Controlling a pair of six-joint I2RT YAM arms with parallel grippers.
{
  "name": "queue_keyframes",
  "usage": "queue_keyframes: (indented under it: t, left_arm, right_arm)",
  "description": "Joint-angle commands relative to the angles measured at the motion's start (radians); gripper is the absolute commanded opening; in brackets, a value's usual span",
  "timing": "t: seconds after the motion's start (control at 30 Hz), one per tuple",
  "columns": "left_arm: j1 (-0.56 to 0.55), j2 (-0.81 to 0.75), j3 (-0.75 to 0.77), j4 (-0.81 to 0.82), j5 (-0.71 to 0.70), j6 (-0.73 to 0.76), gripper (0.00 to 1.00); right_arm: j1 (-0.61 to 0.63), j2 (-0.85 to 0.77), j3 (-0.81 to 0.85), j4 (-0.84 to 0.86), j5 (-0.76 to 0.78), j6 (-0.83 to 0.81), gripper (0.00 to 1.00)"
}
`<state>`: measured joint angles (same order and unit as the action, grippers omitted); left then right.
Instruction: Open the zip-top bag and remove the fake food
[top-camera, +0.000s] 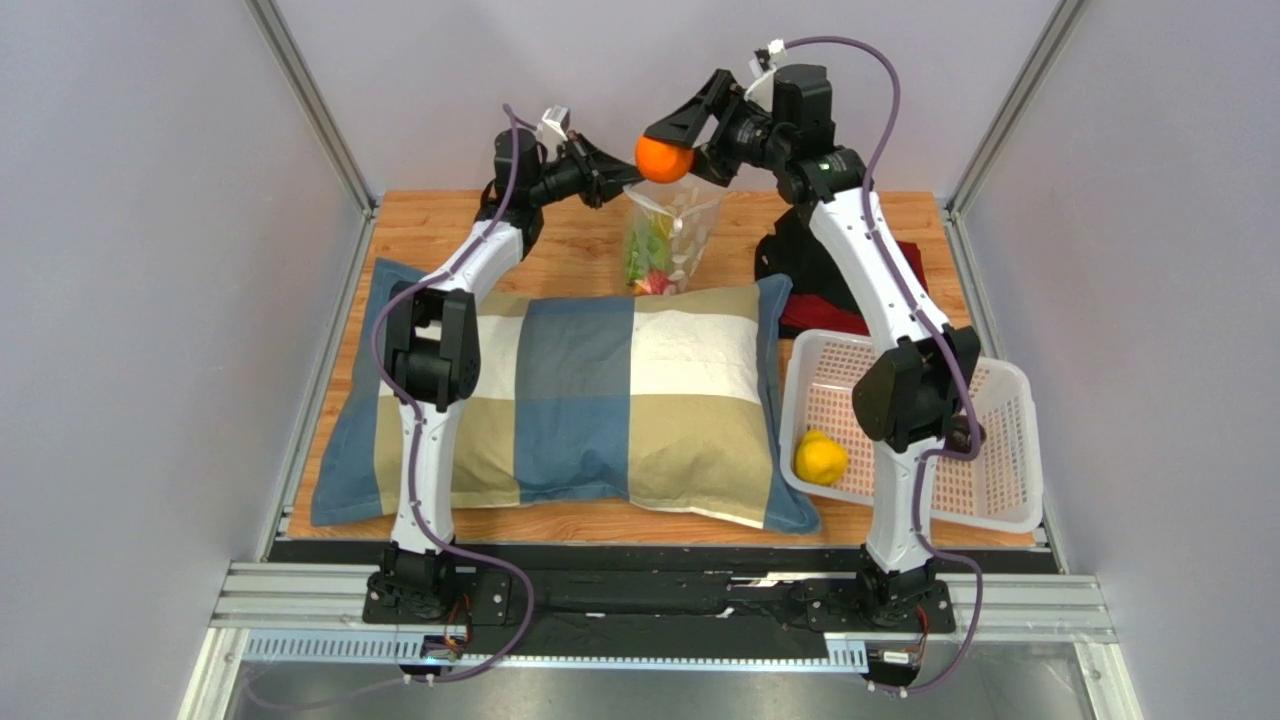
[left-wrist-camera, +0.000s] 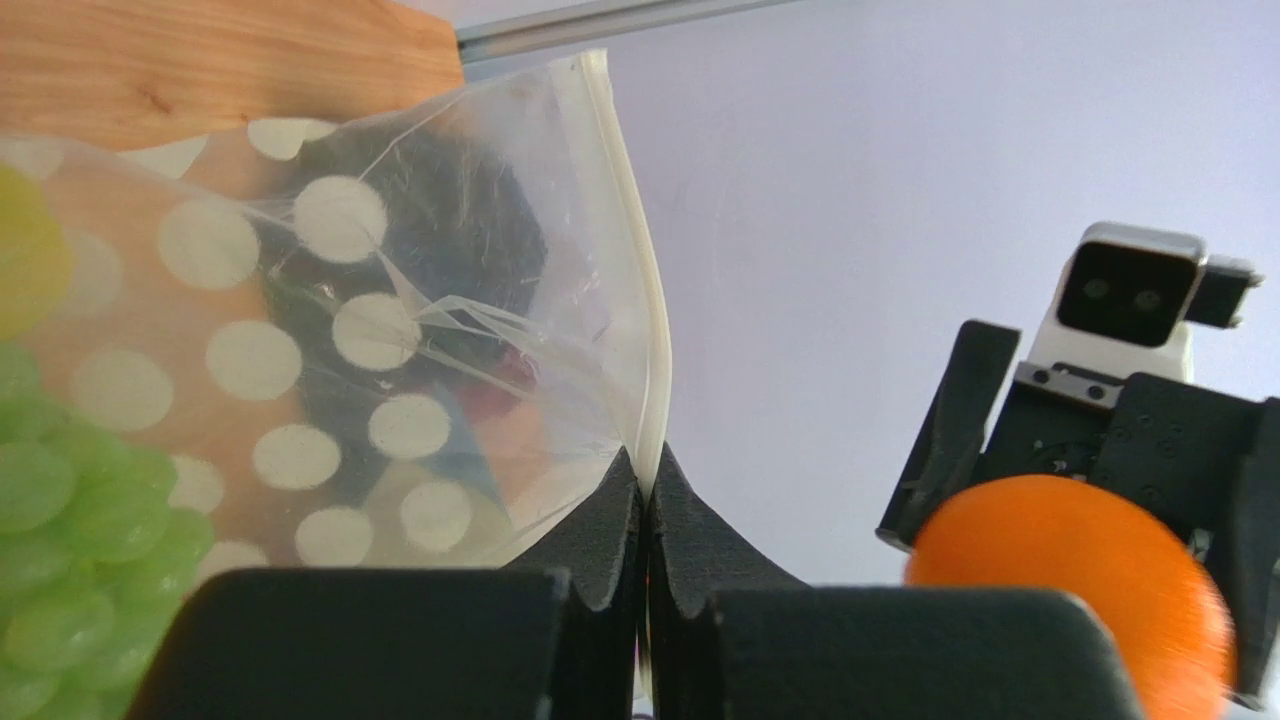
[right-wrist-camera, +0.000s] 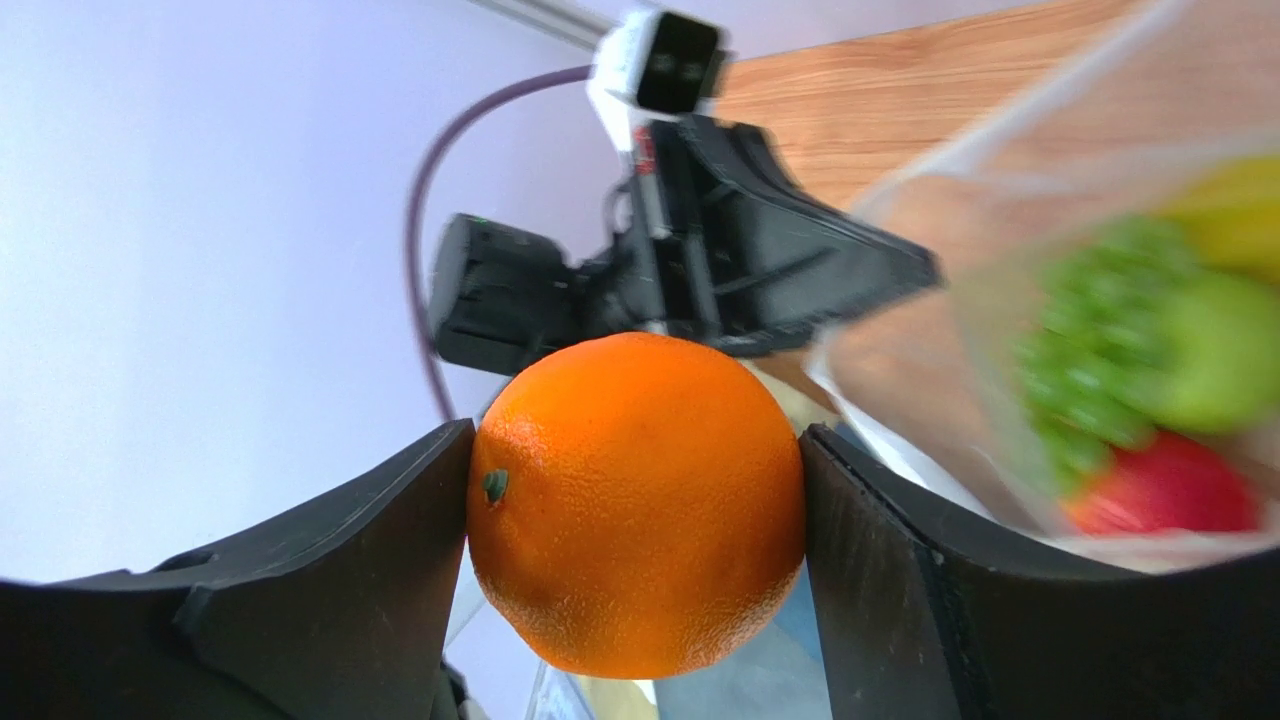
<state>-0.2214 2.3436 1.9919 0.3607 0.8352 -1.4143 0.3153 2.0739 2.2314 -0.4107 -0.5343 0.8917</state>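
Observation:
The clear zip-top bag (top-camera: 669, 237) with white dots hangs upright above the pillow's far edge, its mouth open. My left gripper (top-camera: 619, 173) is shut on the bag's white rim (left-wrist-camera: 646, 375). Green grapes (left-wrist-camera: 60, 510) and other fake food show through the plastic; green and red pieces (right-wrist-camera: 1157, 375) lie inside. My right gripper (top-camera: 672, 150) is shut on a fake orange (right-wrist-camera: 639, 503), held just above the bag's mouth; the same orange (left-wrist-camera: 1074, 578) appears in the left wrist view. A yellow lemon (top-camera: 821, 458) sits in the white basket.
A plaid pillow (top-camera: 571, 398) covers most of the wooden table (top-camera: 451, 225). The white perforated basket (top-camera: 1007, 480) stands at the right front. A red and black cloth (top-camera: 819, 308) lies behind the basket. Metal frame posts rise at the table's corners.

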Motion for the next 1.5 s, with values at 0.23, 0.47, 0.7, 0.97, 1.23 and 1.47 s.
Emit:
queue_keyframes:
  t: [0.23,0.47,0.7,0.97,1.23,1.47]
  left_arm:
    - [0.025,-0.038,0.108,-0.095,0.016,0.098,0.00]
    - [0.027,0.000,0.122,-0.086,0.019,0.084,0.00]
    - [0.028,0.006,0.122,-0.057,0.027,0.051,0.00]
    - [0.028,-0.003,0.091,0.014,0.031,-0.014,0.00]
    - [0.027,-0.024,0.051,0.018,0.039,0.015,0.00]
    - [0.017,-0.026,0.056,0.020,0.038,0.041,0.00]
  right_arm:
    - [-0.133,-0.483,-0.439,-0.539,0.422,-0.361,0.06]
    - [-0.150,-0.738,-0.794,-0.709,0.711,-0.398,0.09]
    - [-0.219,-0.776,-1.075,-0.636,0.701,-0.396,0.30]
    - [-0.251,-0.608,-1.080,-0.556,0.709,-0.441,0.92]
    - [-0.222,-0.626,-0.914,-0.603,0.705,-0.450,1.00]
    - [-0.003,-0.542,-0.577,-0.457,0.580,-0.435,0.83]
